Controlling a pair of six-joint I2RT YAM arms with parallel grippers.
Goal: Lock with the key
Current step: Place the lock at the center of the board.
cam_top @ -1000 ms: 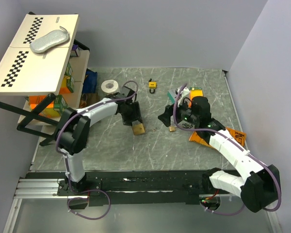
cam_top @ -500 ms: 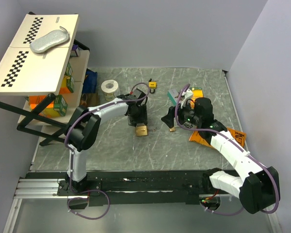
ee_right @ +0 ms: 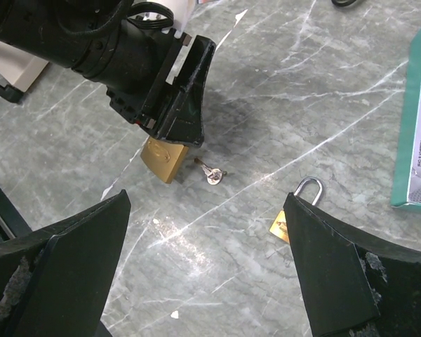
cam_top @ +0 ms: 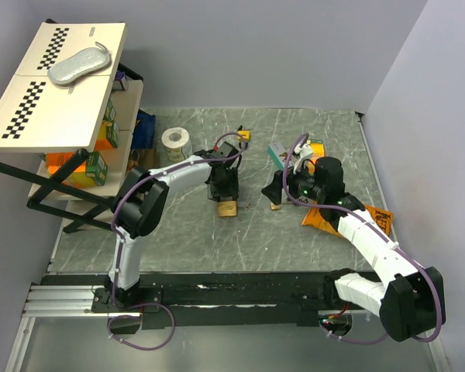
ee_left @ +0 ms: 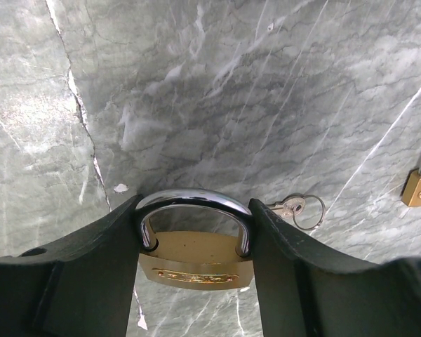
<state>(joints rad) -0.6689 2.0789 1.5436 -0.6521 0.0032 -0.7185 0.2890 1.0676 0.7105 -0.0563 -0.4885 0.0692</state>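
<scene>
left pincer (ee_left: 194, 217) is clamping the brass padlock (ee_left: 191, 261) by its shackle, likely steadying it for the key | key (ee_right: 211, 172) is lying loose on the tabletop (ee_right: 281, 105) just beside it | right pincer (ee_right: 205, 203) is hovering wide open, empty, over a small padlock (ee_right: 281, 226), probably lining up for the key
</scene>
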